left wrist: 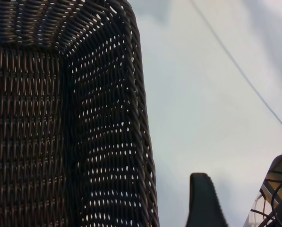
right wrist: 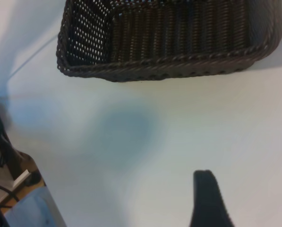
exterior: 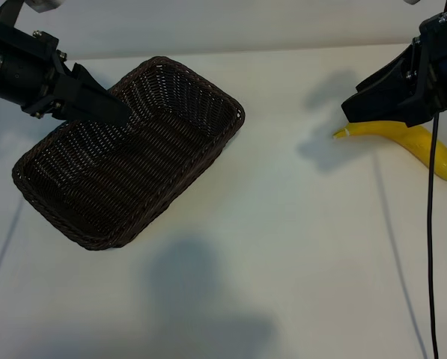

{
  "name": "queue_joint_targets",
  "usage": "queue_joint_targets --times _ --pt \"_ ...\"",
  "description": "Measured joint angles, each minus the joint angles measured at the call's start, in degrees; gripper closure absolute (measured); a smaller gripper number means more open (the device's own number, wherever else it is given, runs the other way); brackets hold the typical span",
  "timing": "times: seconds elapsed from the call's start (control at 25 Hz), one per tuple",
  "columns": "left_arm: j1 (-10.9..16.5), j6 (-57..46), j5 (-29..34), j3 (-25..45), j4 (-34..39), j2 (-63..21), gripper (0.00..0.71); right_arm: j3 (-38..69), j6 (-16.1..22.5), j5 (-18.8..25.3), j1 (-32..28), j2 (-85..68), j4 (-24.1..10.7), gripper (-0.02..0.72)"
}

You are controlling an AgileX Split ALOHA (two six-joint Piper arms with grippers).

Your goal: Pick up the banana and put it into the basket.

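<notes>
Right now the counter (exterior: 283, 247) carries just two things, well apart: the basket (exterior: 171, 187) on the left side and the banana (exterior: 403, 134) far over on the right, lying flat with its pale stem tip pointing toward the middle.

Biggest risk first, as I judge it: the basket sits angled on the counter, and the left end effector (exterior: 114, 108) hangs right over its upper rim, tilted down and inward. If that arm drifts lower it could catch the wicker and shove the basket along, shifting the drop target. The gap between basket and banana matters too: a long carry across bare counter gives a loose grip time to slip.

Then the banana itself. It is curved and smooth, and the right end effector (exterior: 358, 108) hovers above the stem end, not the thick middle. A pinch that close to the tip could let the fruit swing or roll out, and a steep descent could nudge it away instead of straddling it.

Now the end effectors. The left one stands partly open and holds nothing; its wrist view shows one dark finger (left wrist: 204, 203) off to the side of the basket wall, apart from it. The right one is also partly open and empty, touching nothing; its wrist view shows a single finger (right wrist: 209, 201) over bare counter, with the basket across the way and the banana out of sight.
</notes>
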Motion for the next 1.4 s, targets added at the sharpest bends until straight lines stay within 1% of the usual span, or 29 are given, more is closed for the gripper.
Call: queue_joint_targets --times 0.72,0.88,0.96,1.08,1.16,1.28,1.4 --pt "0.0 -0.3 0.0 0.0 -0.1 0.0 0.243 0.0 0.1 -0.4 0.0 0.0 0.1 0.280" --pt "0.4 -10.6 0.0 0.0 0.9 -1.0 0.243 0.0 0.1 -0.4 0.0 0.0 0.1 0.280" --pt "1.8 -16.1 0.0 0.0 3.4 -3.0 0.243 0.0 0.1 -0.4 0.0 0.0 0.1 0.280" --pt "4.4 -24.0 0.0 0.0 8.9 -8.4 0.243 0.0 0.1 -0.4 0.0 0.0 0.1 0.280" --pt "5.5 -29.1 0.0 0.0 13.4 -12.3 0.243 0.0 0.1 -0.4 0.0 0.0 0.1 0.280" --pt "5.8 -36.6 -1.4 2.2 20.0 -18.2 0.243 0.0 0.1 -0.4 0.0 0.0 0.1 0.281" --pt "5.8 -43.8 -5.5 8.8 26.8 -21.8 0.243 0.0 0.1 -0.4 0.0 0.0 0.1 0.281"
